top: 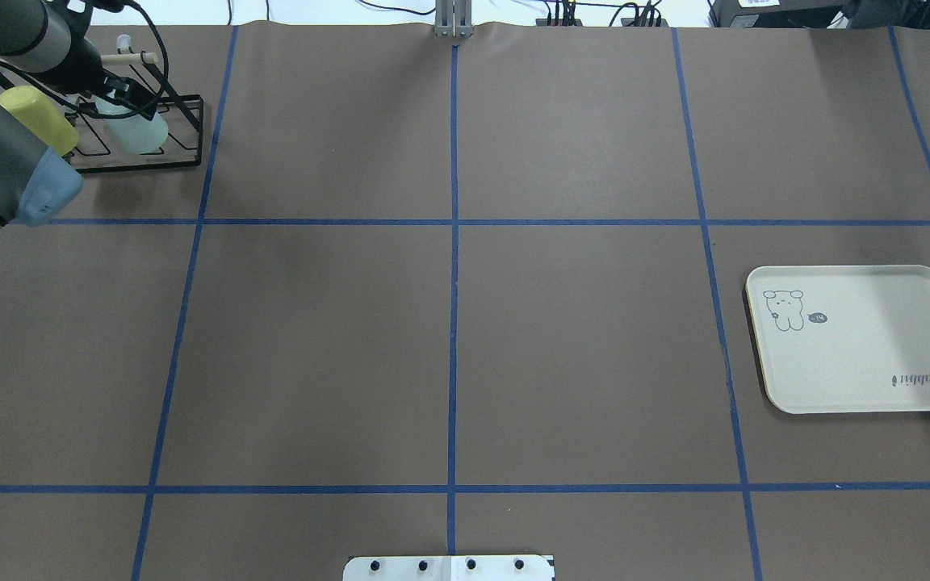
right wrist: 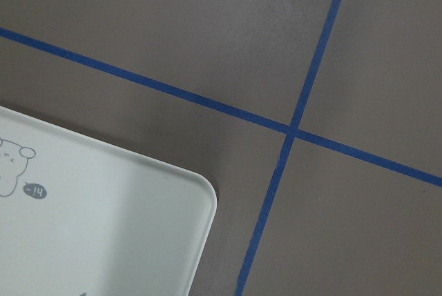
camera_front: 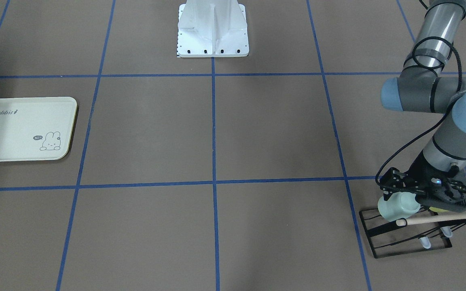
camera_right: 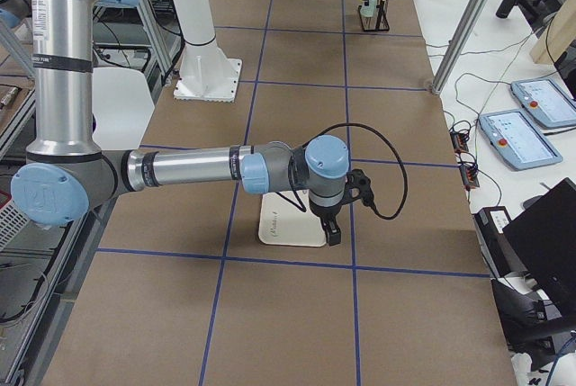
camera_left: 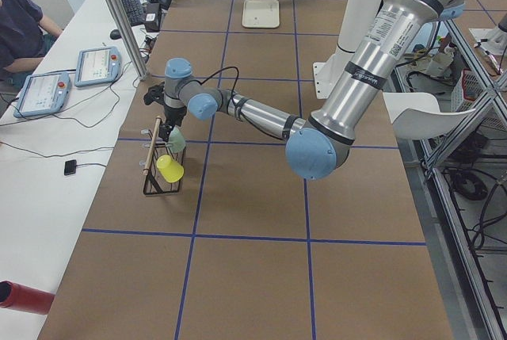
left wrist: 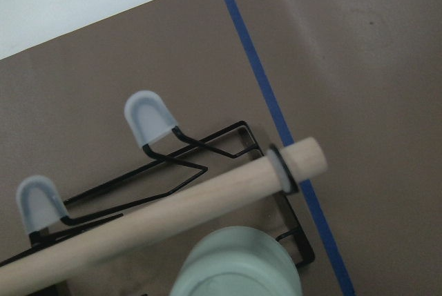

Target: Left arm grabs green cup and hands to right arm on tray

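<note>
Brown table top (top: 578, 355) taped into a grid with blue tape (top: 453, 323). White side desk (camera_left: 55, 150) runs along one edge, with two tablets (camera_left: 97, 65) and a keyboard (camera_left: 131, 7). There's a metal post (camera_left: 119, 15) and a white chair (camera_left: 420, 114). Lighting's bright and even.

Yellow cup (camera_left: 169, 169) on black wire rack (camera_front: 380, 230)

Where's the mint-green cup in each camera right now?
Front-facing: green cup lower right, at the black wire rack.
Overhead: top left, at the rack.
Exterior left: left of centre, above the yellow cup.
Exterior right: too small; rack at top.
Left wrist: bottom centre, below the wooden dowel.
Right wrist: not in view.
Landmark: the rack.
</note>
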Tool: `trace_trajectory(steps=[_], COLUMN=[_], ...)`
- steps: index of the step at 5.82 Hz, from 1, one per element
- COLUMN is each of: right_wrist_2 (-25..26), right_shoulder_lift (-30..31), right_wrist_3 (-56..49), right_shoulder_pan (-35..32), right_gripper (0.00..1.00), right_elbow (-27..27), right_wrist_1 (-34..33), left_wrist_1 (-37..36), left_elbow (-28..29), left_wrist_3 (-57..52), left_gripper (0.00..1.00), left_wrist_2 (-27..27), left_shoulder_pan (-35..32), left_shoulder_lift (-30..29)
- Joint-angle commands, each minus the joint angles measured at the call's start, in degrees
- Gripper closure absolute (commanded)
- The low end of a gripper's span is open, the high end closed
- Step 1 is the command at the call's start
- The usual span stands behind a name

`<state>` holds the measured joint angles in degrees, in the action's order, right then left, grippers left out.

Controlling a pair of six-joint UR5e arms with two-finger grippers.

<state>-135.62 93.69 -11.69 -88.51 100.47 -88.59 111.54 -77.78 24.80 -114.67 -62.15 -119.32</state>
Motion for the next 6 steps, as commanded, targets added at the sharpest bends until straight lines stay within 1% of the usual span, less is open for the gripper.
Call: trace_trajectory(steps=[1,6], right_wrist_2=[0.0,-0.1], right_shoulder_lift=[0.0,0.2], right_wrist_3=[0.0,0.0], right_shoulder_pan=[0.0,0.0], right_gripper=[0.00,0.00], right_elbow=[0.0,0.1], right_wrist_1=[0.0,0.0], left_wrist_1=[0.1,0.0], left_elbow=[0.6,-0.1], left_wrist_3=[0.0,0.2], left_gripper=[0.00,0.02], left_wrist_2=[0.8,0.7], left_shoulder_pan=[0.0,0.2], left_shoulder_lift=[-0.2,0.1])
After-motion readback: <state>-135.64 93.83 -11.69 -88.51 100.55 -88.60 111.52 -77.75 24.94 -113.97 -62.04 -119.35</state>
